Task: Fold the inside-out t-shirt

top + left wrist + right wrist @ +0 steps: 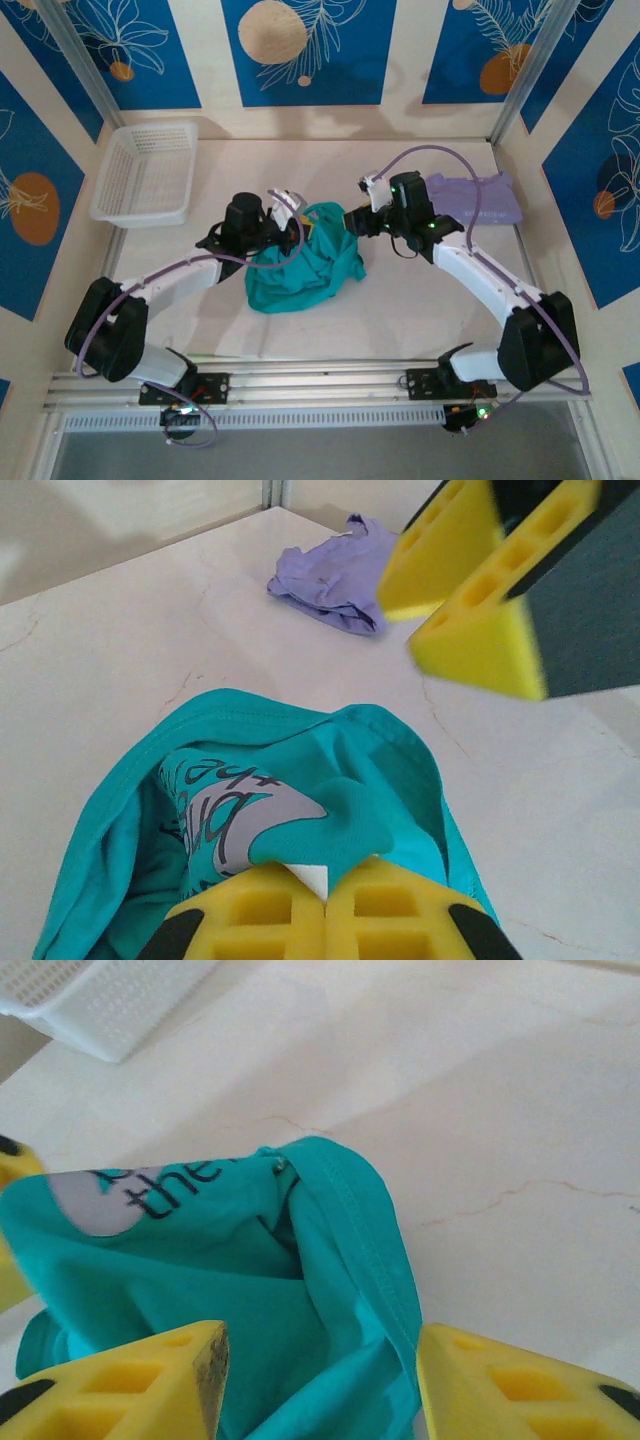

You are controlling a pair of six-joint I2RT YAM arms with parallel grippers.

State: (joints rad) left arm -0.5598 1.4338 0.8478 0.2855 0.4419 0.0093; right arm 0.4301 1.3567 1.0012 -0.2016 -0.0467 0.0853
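The t-shirt (303, 262) lies bunched at the middle of the table (420, 320), between the two grippers. The step in hand looks like opening it out to turn it. That calls for one firm pinch at the hem while the other gripper takes a fresh hold deeper in. The left gripper (327, 895) is clamped on a fold beside the white tag (312, 880). The right gripper (320, 1370) stands about half-wide, with nothing between its jaws.

I look over a pale, faintly veined desk (400, 315) boxed in by cream walls (401, 55). They carry blue panels (340, 75) with white leaf drawings and orange discs. Aluminium posts (535, 70) stand at the back corners. The light is soft and even.
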